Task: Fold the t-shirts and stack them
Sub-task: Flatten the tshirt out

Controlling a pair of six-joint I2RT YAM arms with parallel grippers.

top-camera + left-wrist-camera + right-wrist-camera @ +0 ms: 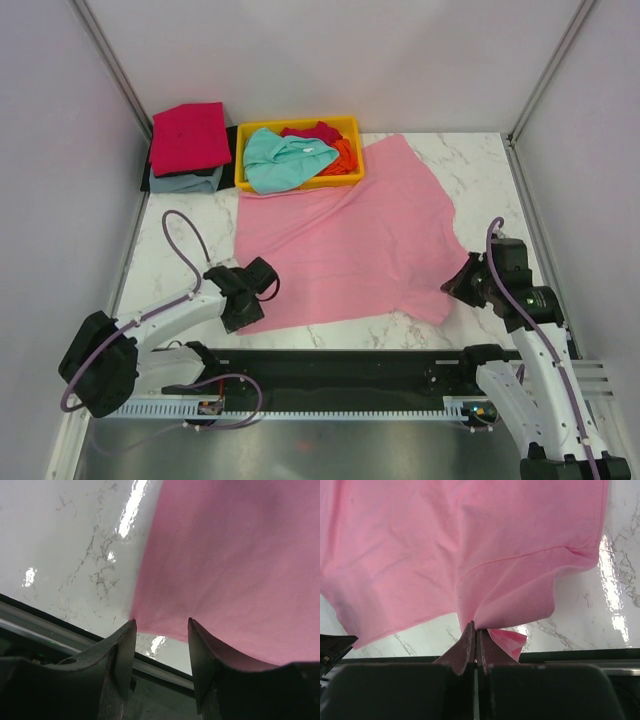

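Inspection finding: the marble table carries the light pink t-shirt, spread flat just on the near side of the yellow tray, its far edge reaching the tray's near wall. A folded stack topped by a crimson t-shirt sits just left of the tray. A teal t-shirt lies loose inside it.

The right gripper, near and right of the tray, is pinched tight on the pink shirt's near right corner. The left gripper, near and slightly left of the tray, has its jaws apart astride the near left corner, cloth not yet caught.

Judgement: the left jaws should take a full bite of hem before any lift. The 2 arms should then rise together with the edge kept taut, or the fold will skew.
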